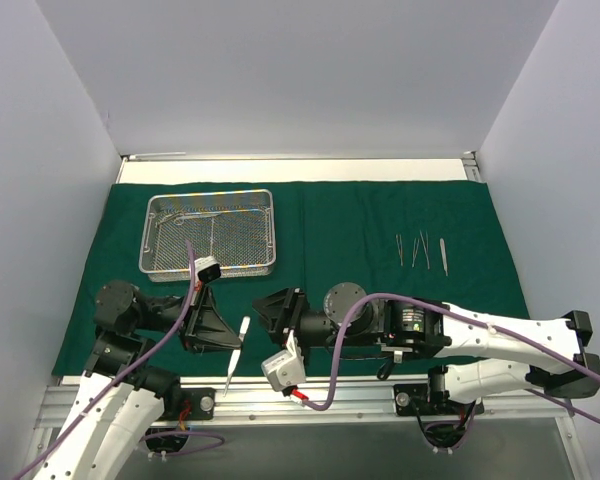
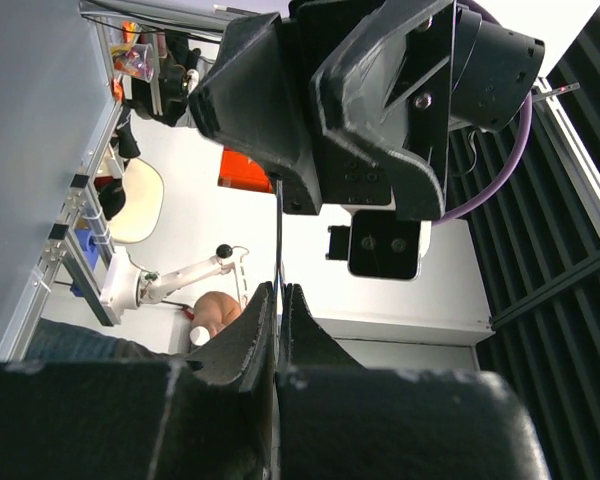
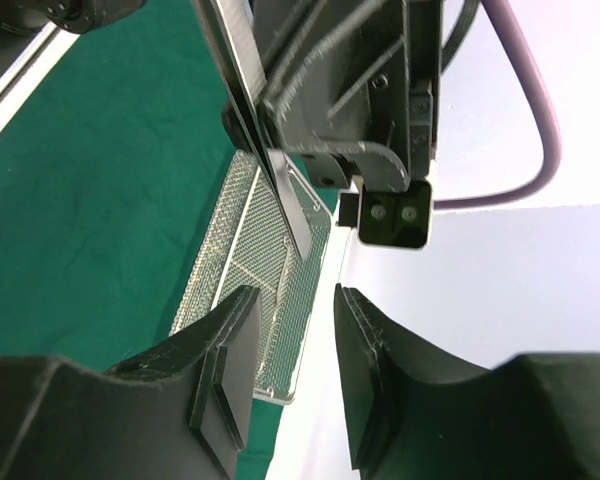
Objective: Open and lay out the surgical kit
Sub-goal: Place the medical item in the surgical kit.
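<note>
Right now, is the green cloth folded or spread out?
Spread out: the cloth lies flat, with the tray and loose instruments resting on it.

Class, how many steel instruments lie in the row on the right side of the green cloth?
4: leftmost instrument, second instrument and third instrument close together, rightmost instrument. All are thin, so another may be hidden.

I see the dark green cloth wrap (image 1: 330,210) spread flat, the rectangular silver wire-mesh tray (image 1: 245,235) on its left, 4 slim steel instruments (image 1: 421,250) side by side on its right.
</note>
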Controlling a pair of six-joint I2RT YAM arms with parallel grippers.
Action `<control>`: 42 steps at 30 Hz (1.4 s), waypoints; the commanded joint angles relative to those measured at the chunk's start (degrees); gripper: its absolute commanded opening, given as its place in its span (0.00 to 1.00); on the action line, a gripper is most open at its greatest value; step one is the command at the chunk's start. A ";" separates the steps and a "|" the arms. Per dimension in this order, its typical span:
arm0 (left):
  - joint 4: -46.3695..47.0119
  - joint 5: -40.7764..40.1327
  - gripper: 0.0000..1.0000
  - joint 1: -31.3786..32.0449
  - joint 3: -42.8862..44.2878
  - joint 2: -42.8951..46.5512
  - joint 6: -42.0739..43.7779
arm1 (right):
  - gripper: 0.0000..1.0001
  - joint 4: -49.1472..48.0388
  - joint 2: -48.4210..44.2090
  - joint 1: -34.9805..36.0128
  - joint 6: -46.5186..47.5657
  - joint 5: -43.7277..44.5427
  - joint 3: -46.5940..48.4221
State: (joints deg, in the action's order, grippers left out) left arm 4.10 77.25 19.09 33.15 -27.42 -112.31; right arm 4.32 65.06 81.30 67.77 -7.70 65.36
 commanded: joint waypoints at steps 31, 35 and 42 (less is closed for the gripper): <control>1.26 -0.88 0.02 0.42 3.59 -4.04 -1.68 | 0.24 -7.57 3.76 2.20 0.61 -0.03 1.61; 1.18 -0.70 0.02 0.33 3.33 -4.05 -1.68 | 0.00 -8.18 4.02 2.20 0.44 0.50 1.61; 1.70 -2.71 0.37 0.33 2.36 -4.22 -1.42 | 0.00 -7.31 3.41 2.20 -2.64 2.77 1.43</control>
State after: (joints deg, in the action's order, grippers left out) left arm 4.12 76.53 19.18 34.00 -31.44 -114.74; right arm -0.32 68.58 82.98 68.40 -7.29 65.45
